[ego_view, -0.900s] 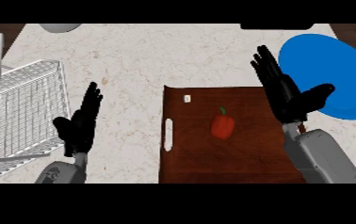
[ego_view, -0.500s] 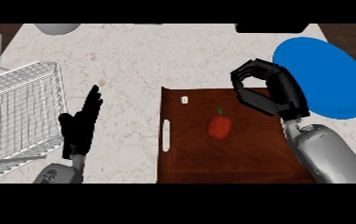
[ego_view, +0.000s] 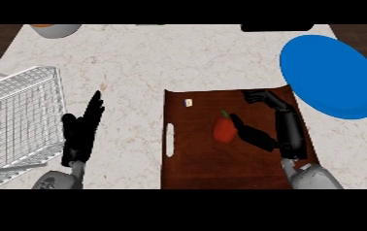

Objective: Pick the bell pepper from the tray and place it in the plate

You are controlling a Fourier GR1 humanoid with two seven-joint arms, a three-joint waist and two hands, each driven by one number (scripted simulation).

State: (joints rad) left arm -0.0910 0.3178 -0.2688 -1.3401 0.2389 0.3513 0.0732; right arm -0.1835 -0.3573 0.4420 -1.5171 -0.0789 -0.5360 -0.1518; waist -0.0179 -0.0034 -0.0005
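Note:
A red bell pepper (ego_view: 224, 129) with a green stem lies on the dark brown tray (ego_view: 201, 167) in the middle of the counter. My right hand (ego_view: 281, 130) is low over the tray just right of the pepper. Its thumb points at the pepper's right side and its fingers curve above and to the right, with nothing held between them. The blue plate (ego_view: 326, 74) sits off the tray's far right corner, with nothing on it. At the lower left my left hand (ego_view: 80, 135) rests open, fingers up, over the bare counter.
A white wire rack (ego_view: 27, 113) stands at the left edge beside my left hand. A grey bowl (ego_view: 54, 29) sits at the far left corner. A small white tag (ego_view: 189, 102) lies on the tray's far left part, and a dark object (ego_view: 276, 27) shows at the far right.
My right hand has come down and toward me, from curled above the tray's far right corner to beside the pepper. The pepper has not moved. The left hand stays put.

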